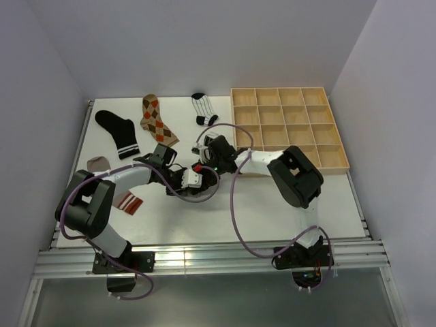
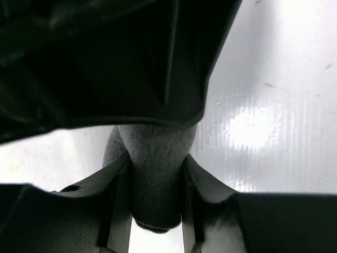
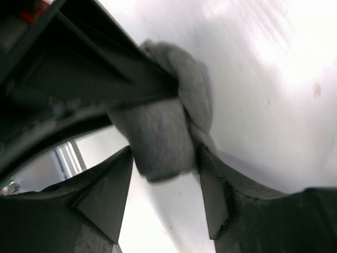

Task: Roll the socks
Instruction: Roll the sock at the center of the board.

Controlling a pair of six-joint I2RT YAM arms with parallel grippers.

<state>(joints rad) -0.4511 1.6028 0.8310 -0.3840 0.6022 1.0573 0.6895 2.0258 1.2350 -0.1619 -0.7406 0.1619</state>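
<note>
A rolled grey sock (image 2: 158, 184) sits between the fingers of my left gripper (image 2: 157, 158), which is shut on it just above the white table. In the right wrist view the same grey sock (image 3: 158, 132) lies between the jaws of my right gripper (image 3: 164, 153). Those jaws stand open, with a thin gap on the left side. From above, the left gripper (image 1: 193, 180) and right gripper (image 1: 206, 168) meet nose to nose mid-table and hide the roll. Flat on the table lie a black sock with white bands (image 1: 117, 133), an argyle sock (image 1: 155, 119), a striped sock (image 1: 202, 107) and a taupe sock (image 1: 99, 163).
A wooden grid tray (image 1: 289, 126) stands at the back right. The taupe sock, with a red-and-white striped cuff (image 1: 129, 201), lies partly under the left arm. Grey walls close in the table on the left, right and back.
</note>
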